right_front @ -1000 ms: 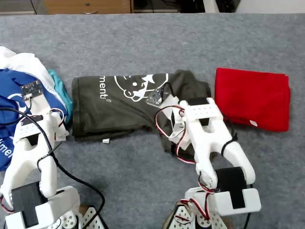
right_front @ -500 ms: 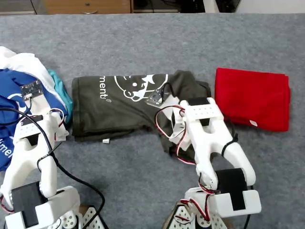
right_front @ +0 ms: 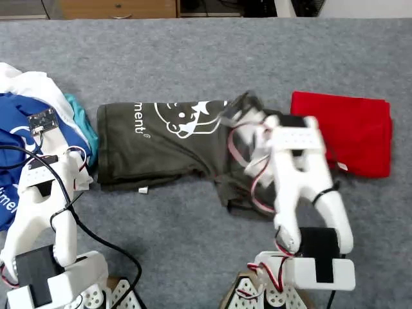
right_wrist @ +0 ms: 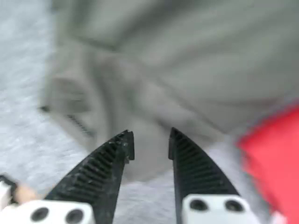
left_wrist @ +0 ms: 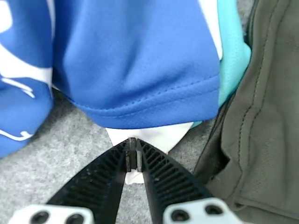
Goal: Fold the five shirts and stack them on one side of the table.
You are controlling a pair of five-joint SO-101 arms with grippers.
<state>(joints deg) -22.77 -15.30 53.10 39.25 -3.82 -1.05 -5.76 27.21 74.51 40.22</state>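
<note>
Now, your right gripper [right_wrist: 150, 140] hangs spread over the olive shirt's [right_front: 161, 145] rumpled end at the table's [right_front: 193, 58] middle, just beside the folded red shirt [right_front: 341, 132]. Pinch the bunched hem low. Your left gripper [left_wrist: 134, 156] sits pressed together at the white shirt's [left_wrist: 149, 135] edge.

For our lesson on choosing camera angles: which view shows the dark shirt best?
The high view: the dark shirt lies spread on the table, print visible, one end under the right arm. The left wrist view catches just its seamed edge; the right wrist view shows a close patch of folds beyond the right tool, which is open.
</note>
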